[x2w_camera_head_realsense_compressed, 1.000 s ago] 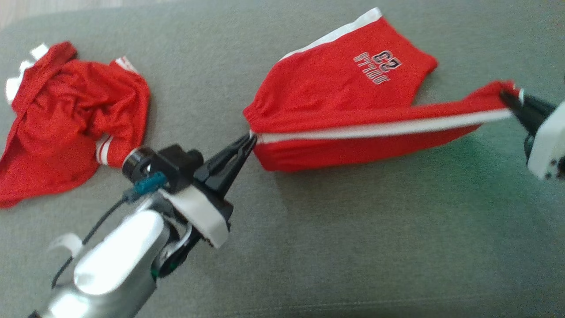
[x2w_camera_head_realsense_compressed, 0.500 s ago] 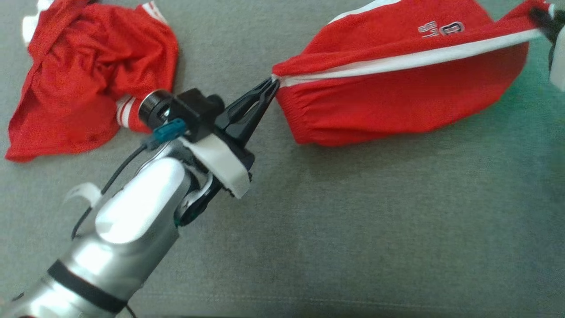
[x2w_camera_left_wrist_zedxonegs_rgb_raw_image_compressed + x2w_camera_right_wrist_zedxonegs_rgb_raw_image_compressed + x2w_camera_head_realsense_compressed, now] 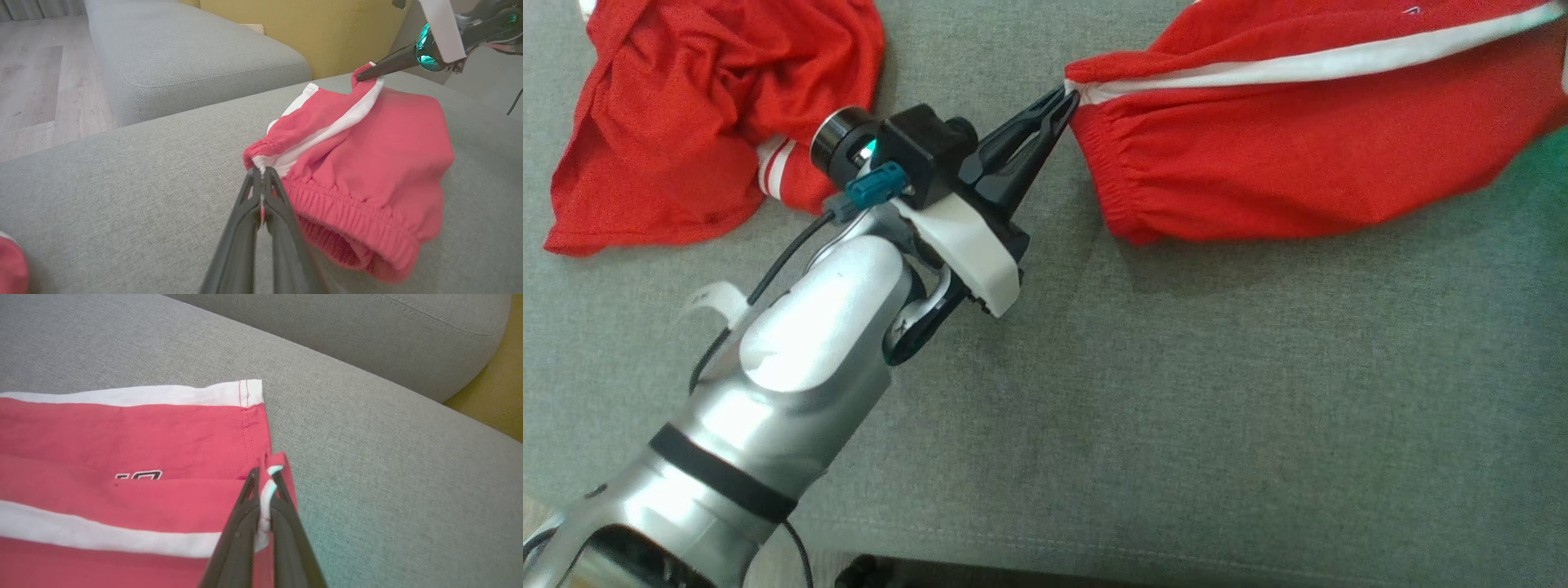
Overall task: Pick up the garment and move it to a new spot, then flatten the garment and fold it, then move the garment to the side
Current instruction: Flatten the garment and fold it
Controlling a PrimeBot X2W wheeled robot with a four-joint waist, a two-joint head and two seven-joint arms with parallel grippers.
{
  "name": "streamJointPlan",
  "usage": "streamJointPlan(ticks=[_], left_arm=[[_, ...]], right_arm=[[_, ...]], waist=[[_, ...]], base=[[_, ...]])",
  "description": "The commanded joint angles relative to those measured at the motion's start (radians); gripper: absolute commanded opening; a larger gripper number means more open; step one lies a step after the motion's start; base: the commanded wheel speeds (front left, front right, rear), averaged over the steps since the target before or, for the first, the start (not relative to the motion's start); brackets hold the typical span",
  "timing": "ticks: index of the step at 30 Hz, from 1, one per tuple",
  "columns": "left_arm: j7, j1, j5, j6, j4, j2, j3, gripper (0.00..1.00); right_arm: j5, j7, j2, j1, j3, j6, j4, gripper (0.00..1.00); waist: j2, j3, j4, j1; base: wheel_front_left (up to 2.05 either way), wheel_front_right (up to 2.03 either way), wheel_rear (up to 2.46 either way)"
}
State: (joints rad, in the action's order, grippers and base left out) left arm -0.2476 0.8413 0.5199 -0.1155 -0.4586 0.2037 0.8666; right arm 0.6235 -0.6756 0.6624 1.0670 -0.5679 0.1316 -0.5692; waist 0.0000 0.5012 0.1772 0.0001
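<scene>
Gripping the red shorts [image 3: 1298, 163] at waistband and leg hem, with left jaws and right jaws both clamped shut, stretched over the grey sofa cushion [image 3: 1176, 408], far right. Being lowered, seemingly mid-move; flattening, folding, setting aside not yet done.

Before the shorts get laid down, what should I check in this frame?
1. Left hand shut on the waistband end of the shorts: ok.
2. Right hand shut on the hem corner: ok.
3. White stripe stretched between the hands: ok.
4. Shorts flat: not ok, the front bulges and sags.
5. Red shirt apart from the shorts: ok.
6. Bare cushion in front for laying down: ok.
</scene>
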Motion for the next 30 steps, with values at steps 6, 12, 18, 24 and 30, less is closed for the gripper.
streamJointPlan(ticks=[6,12,18,24,30], left_arm=[[-0.012,0.054,-0.011,-0.008,0.001,0.005,-0.028,0.00],[-0.014,0.062,-0.019,-0.011,-0.005,-0.007,-0.037,0.00],[-0.014,0.066,-0.031,-0.012,-0.005,-0.020,-0.061,0.33],[-0.014,0.081,-0.056,-0.001,-0.026,-0.036,-0.109,1.00],[-0.014,0.078,-0.087,0.002,-0.051,-0.035,-0.147,1.00]], right_arm=[[0.003,0.038,-0.003,0.064,-0.027,-0.001,-0.013,0.00],[0.016,0.076,-0.009,0.109,-0.048,-0.001,-0.057,0.00],[-0.016,0.145,-0.019,0.163,-0.055,-0.001,-0.111,1.00],[-0.056,0.278,-0.068,0.218,-0.016,-0.001,-0.200,1.00],[-0.106,0.433,-0.125,0.251,0.017,-0.001,-0.287,1.00]], waist=[[0.0000,0.016,0.008,-0.0001],[0.0000,0.028,0.019,-0.0001],[0.0000,0.046,0.031,-0.0001],[0.0000,0.065,0.036,-0.0001],[0.0000,0.056,0.020,-0.0001]], base=[[0.00,0.00,0.00],[0.00,0.00,0.00],[0.00,0.00,0.00],[0.00,0.00,0.00],[0.00,0.00,0.00]])
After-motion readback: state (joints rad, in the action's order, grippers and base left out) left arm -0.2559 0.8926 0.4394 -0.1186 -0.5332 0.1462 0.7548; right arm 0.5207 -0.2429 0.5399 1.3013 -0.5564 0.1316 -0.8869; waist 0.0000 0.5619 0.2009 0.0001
